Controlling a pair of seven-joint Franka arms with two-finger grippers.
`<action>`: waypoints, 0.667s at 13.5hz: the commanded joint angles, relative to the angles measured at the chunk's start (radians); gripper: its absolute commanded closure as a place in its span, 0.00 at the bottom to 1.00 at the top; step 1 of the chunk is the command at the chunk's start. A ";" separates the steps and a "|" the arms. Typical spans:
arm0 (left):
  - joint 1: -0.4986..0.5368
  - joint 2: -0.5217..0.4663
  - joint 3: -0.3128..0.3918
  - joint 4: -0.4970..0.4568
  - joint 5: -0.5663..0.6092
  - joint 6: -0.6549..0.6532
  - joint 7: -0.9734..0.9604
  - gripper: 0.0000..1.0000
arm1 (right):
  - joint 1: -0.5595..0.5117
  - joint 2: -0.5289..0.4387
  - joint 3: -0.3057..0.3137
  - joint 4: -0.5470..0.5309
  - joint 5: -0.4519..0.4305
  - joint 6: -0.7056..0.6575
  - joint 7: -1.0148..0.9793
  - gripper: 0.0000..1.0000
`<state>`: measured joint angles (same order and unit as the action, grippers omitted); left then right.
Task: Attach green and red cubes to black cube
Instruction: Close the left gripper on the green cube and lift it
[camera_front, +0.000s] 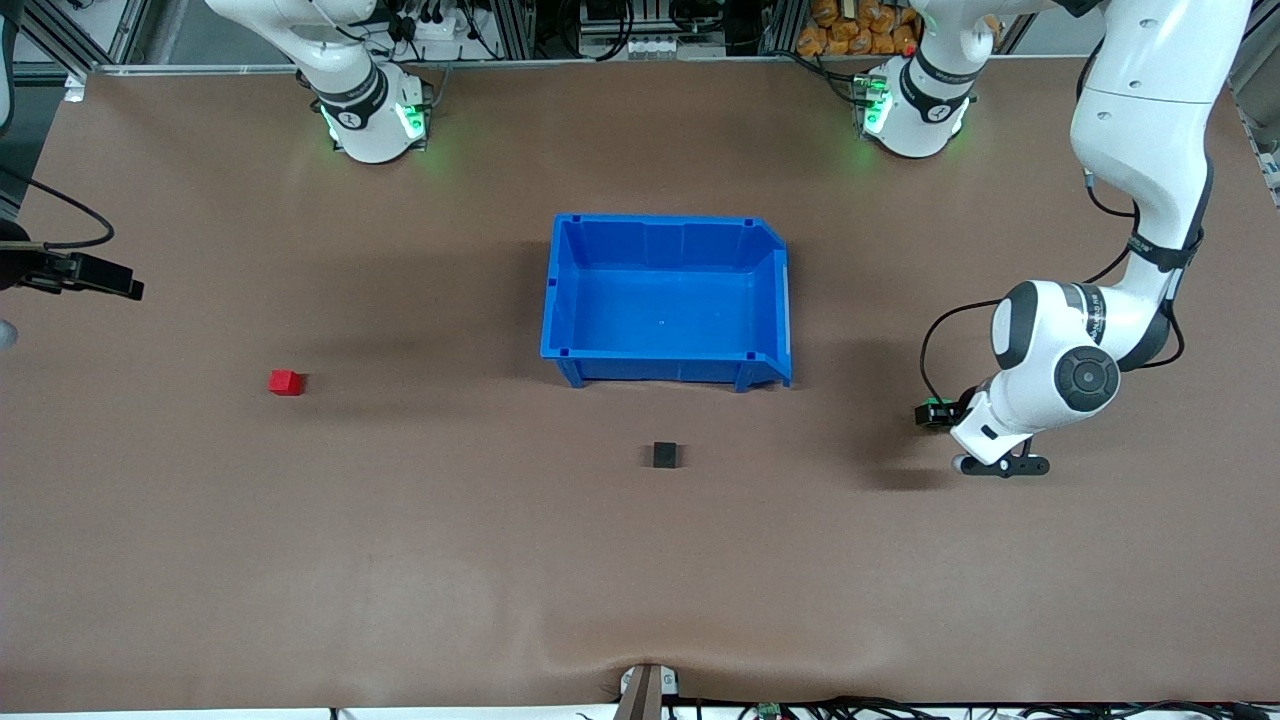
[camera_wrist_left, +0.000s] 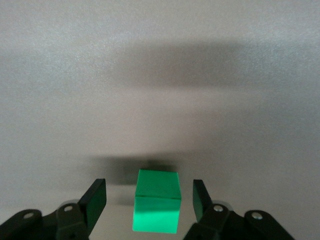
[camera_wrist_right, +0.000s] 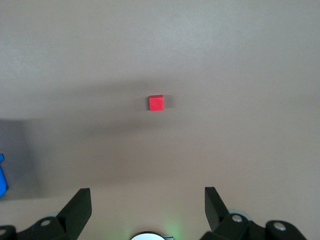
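The green cube rests on the table between the fingers of my left gripper. The jaws are open, with a gap on each side of the cube. In the front view the left gripper is low at the left arm's end of the table, and its hand hides the green cube. The red cube lies alone toward the right arm's end. My right gripper hangs open and empty above the table, some way from the red cube. The black cube sits near the middle, nearer the front camera than the bin.
An empty blue bin stands at the middle of the table, and its corner shows in the right wrist view. Brown tabletop surrounds all the cubes. A camera mount sits at the table's near edge.
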<state>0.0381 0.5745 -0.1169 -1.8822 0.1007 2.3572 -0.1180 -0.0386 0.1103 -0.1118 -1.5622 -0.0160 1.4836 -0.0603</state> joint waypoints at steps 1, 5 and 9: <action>0.006 0.024 -0.003 0.014 0.022 0.019 -0.014 0.27 | -0.011 0.015 0.012 0.014 -0.016 -0.002 -0.003 0.00; 0.006 0.024 -0.003 0.008 0.022 0.019 -0.014 0.43 | -0.007 0.054 0.012 0.016 -0.016 -0.002 -0.001 0.00; 0.006 0.024 -0.003 0.009 0.019 0.021 -0.020 0.72 | -0.014 0.066 0.012 0.014 -0.012 0.018 -0.001 0.00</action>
<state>0.0405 0.5943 -0.1156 -1.8810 0.1007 2.3717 -0.1192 -0.0385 0.1680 -0.1106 -1.5625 -0.0161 1.4982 -0.0603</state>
